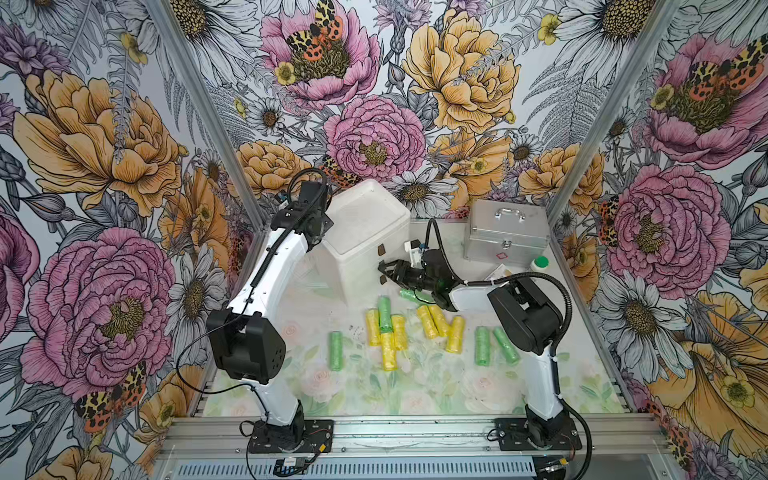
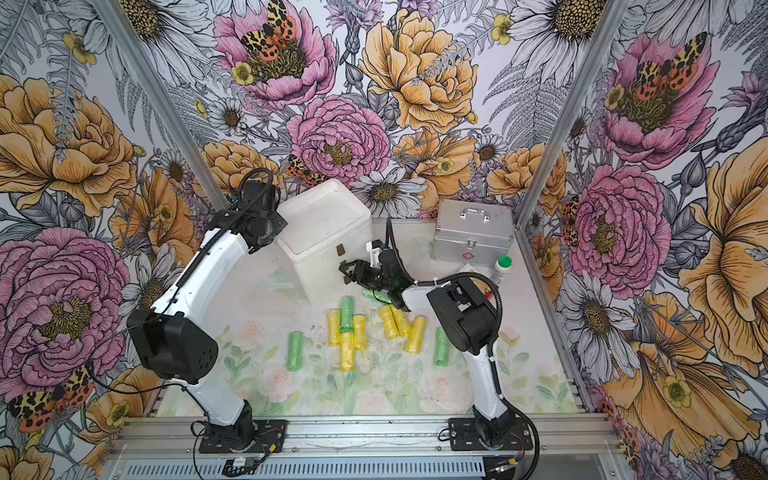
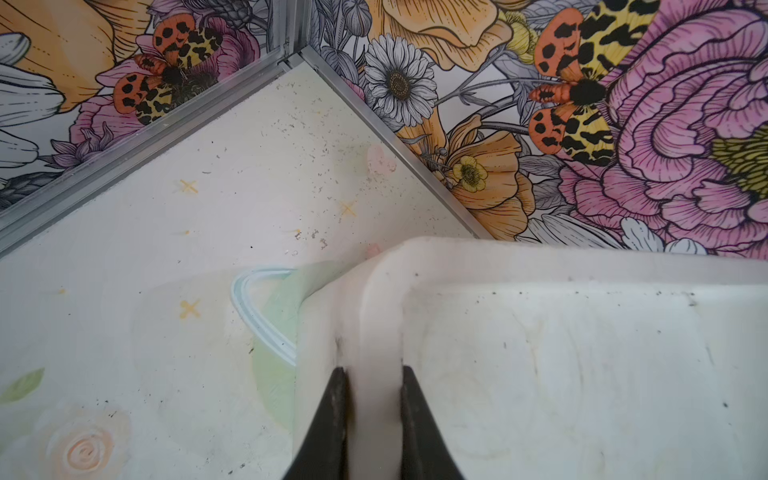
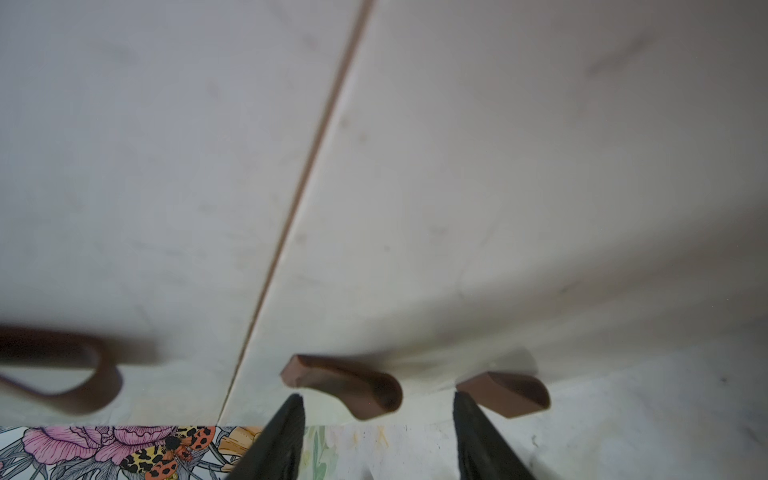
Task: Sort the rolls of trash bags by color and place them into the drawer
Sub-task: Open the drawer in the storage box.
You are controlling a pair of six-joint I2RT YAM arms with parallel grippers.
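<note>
Top views: the drawer chest (image 1: 365,224) stands at 12 o'clock on the table (image 1: 374,390). All 3 drawers look shut. Approx. 11 rolls (image 1: 388,351) lie loose at the chest's 5–6 o'clock: 6 yellow rolls (image 1: 455,334) and 5 green rolls (image 1: 336,351), mixed together, w/ one green partly under the right arm. No purple ones show; prob. already inside, can't confirm. A silver case (image 1: 505,232) and a bottle (image 1: 540,262) sit at 2 o'clock. The right gripper (image 1: 382,273) is at the chest's front.

Left wrist: the left gripper (image 3: 370,407) is clamped tight on the chest's top edge near a corner, steadying it by the look of it.

Right wrist: the right gripper's jaws are apart. One brown pull tab (image 4: 345,384) lies just ahead of the tips and btw them, not pinched yet. The drawer fronts sit flush either side of the seam.

Progress: maybe a third done at best. All yellow and green are left to do, and a drawer needs opening first.
</note>
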